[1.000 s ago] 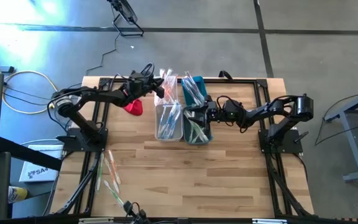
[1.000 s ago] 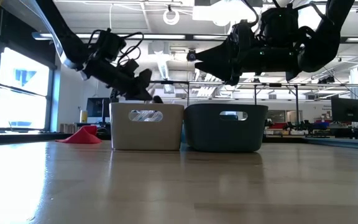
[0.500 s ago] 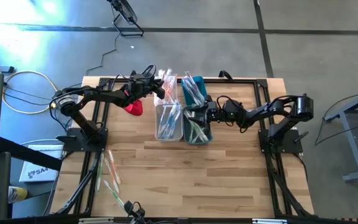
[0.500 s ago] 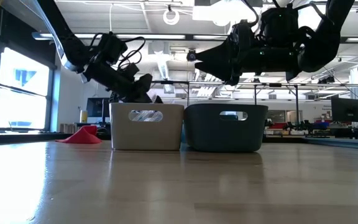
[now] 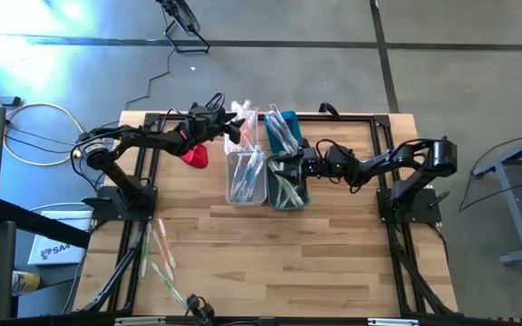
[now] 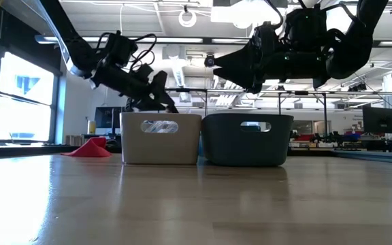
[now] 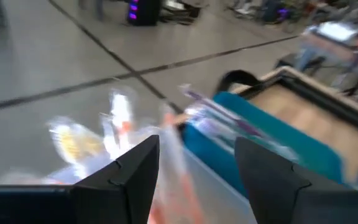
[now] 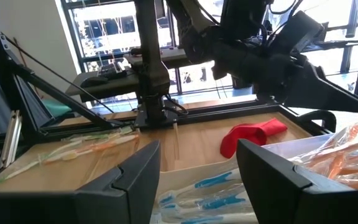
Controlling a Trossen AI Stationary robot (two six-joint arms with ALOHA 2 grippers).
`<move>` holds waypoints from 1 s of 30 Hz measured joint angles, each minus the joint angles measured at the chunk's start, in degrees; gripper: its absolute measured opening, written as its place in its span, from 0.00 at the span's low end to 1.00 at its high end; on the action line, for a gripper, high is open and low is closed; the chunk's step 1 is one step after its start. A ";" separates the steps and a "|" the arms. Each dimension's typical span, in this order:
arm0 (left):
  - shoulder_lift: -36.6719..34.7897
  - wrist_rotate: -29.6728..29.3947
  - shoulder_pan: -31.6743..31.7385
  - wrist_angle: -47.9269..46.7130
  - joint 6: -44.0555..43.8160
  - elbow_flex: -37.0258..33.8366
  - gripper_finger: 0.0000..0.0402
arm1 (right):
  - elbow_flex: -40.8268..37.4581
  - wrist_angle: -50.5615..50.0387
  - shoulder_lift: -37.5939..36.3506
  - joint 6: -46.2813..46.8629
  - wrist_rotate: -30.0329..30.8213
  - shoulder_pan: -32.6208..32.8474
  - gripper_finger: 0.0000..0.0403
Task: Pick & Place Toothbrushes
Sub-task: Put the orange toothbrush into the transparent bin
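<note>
Four bins stand two by two mid-table, two white and two teal. All hold wrapped toothbrushes (image 5: 243,116). My left gripper (image 5: 236,129) (image 6: 163,99) (image 7: 197,168) hovers open over the far white bin. A wrapped orange toothbrush (image 7: 174,177) shows blurred between its fingers, and I cannot tell whether they touch it. My right gripper (image 5: 279,167) (image 8: 197,174) hangs open above the near teal bin, holding nothing.
A red cloth (image 5: 195,156) (image 6: 87,150) lies left of the white bins. Loose toothbrushes (image 5: 157,249) (image 8: 79,146) lie by the table's near left edge. A black frame (image 5: 361,116) runs along the table's edges. The near half of the wooden top (image 5: 279,254) is bare.
My left gripper has opened partway while staying over the far white bin. My right gripper has kept still.
</note>
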 joint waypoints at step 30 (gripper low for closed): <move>0.00 8.04 -1.45 -2.44 -3.56 -0.02 0.52 | -0.02 -0.13 0.00 0.00 -0.10 0.00 0.51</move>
